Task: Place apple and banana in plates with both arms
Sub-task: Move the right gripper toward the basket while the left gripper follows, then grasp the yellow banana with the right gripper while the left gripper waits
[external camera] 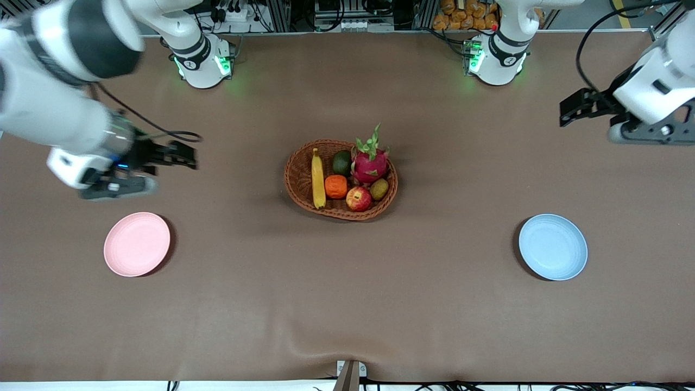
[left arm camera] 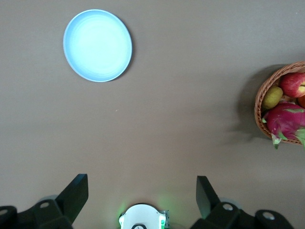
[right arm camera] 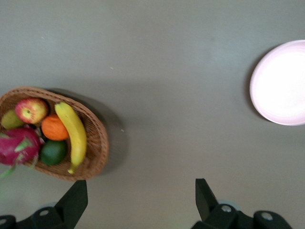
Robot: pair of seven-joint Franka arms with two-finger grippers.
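Right gripper (external camera: pixel 182 155), at the front view's 9 o'clock margin: fingers spread, nothing between them, hanging over bare table above the pink plate's (external camera: pixel 137 244) end. The right wrist view shows both fingertips (right arm camera: pixel 76 198) wide apart over plain cloth, so the hand is ready for a grasp not yet begun. The pink plate sits toward 8 o'clock, at the right arm's end of the table, nearer the front camera than the basket (external camera: pixel 298 174), and carries nothing; it presumably lies there so this arm has a short carry from basket to plate.

The basket is at the centre. The banana (external camera: pixel 317 179) lies lengthwise along the basket's 9 o'clock wall, the side toward the right arm. The apple (external camera: pixel 358 199) rests at the basket's 6 o'clock rim, between the orange (external camera: pixel 336 186) and the kiwi (external camera: pixel 379 188), touching or nearly touching both. A dragon fruit (external camera: pixel 370 163) and a dark green fruit (external camera: pixel 342 162) fill the basket's 12 o'clock half. Judged from this layout, the apple is the harder pick, being crowded by neighbours.

The blue plate (external camera: pixel 553 247) sits toward 4 o'clock, at the left arm's end, also bare. Left gripper (external camera: pixel 570 111), near 3 o'clock: released and holding nothing, over bare table, well apart from basket and plate. Neither fruit is yet lifted.
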